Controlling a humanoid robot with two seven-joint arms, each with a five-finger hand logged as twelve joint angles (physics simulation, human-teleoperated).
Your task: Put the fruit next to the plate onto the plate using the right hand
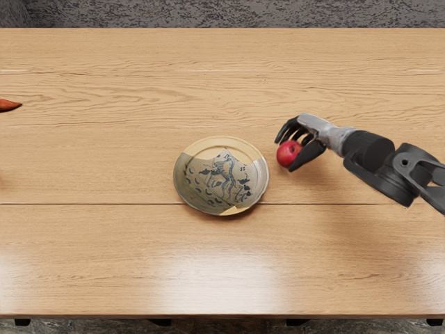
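Observation:
A small red fruit (287, 153) lies on the wooden table just right of the plate (191, 154), a round beige dish with a dark blue drawing in its middle. My right hand (297, 142) reaches in from the right edge and its dark fingers curl around the fruit from above and from the right. The fruit looks to sit at table level, a short gap away from the plate's rim. The left arm does not show.
A reddish-orange object (8, 105) pokes in at the left edge of the table. The table's far edge meets a grey floor at the top; the near edge runs along the bottom.

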